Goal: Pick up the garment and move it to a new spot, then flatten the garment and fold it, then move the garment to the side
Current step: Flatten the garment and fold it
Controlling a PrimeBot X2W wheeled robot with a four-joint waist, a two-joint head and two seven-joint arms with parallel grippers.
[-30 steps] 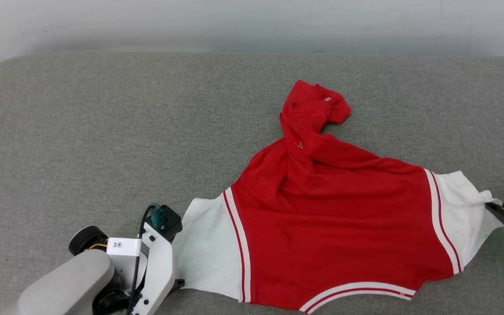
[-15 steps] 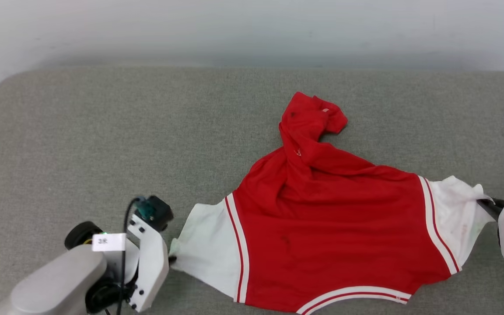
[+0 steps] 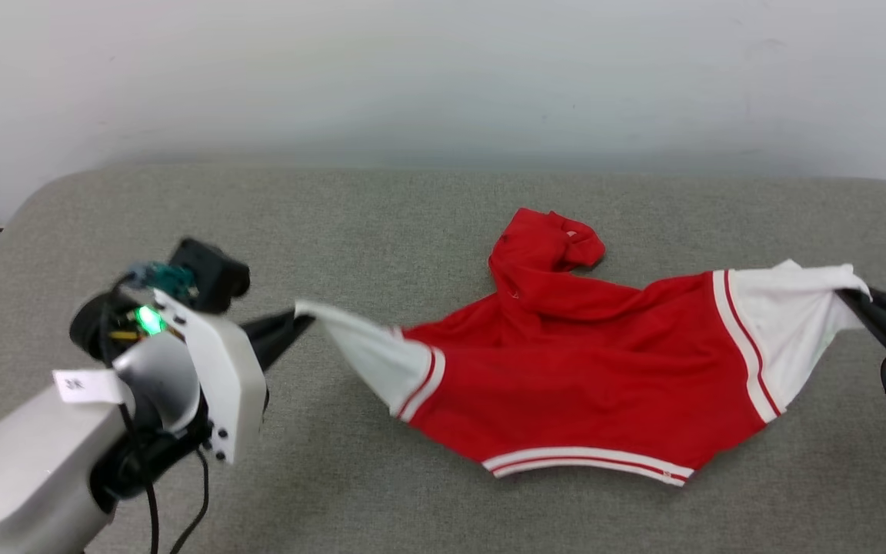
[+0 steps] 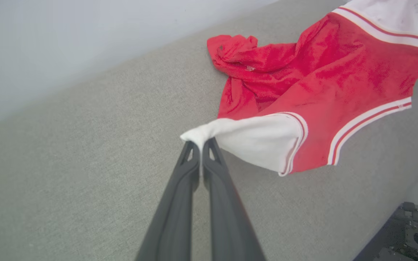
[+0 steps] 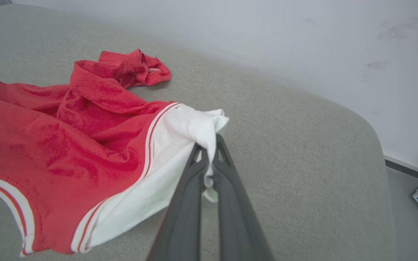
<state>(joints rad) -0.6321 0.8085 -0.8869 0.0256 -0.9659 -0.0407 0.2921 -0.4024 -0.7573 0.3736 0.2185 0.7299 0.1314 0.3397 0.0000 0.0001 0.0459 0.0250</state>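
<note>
Both hands had lifted since before. The left hand [image 3: 301, 319] and right hand [image 3: 851, 296] each pinched a white sleeve [image 3: 370, 355]; the soft, light red jersey [image 3: 589, 385] sagged between them, its far end on the table [image 3: 412, 215].

You are looking forward and down from the head camera, set high and well back, across the grey padded surface [image 3: 412, 231] to the white wall [image 3: 443, 77], taking in the whole garment [image 3: 581, 385] stretched between both arms. Your left wrist camera is riding close behind the left gripper [image 4: 201, 145], sighting along its 2 fingers at the white edge of cloth pinched at their tips, and your right wrist camera is doing likewise behind the right gripper [image 5: 209, 146] from the opposite side. All 3 views are sharing the garment's red body, its bunched far end and the wall beyond.
</note>
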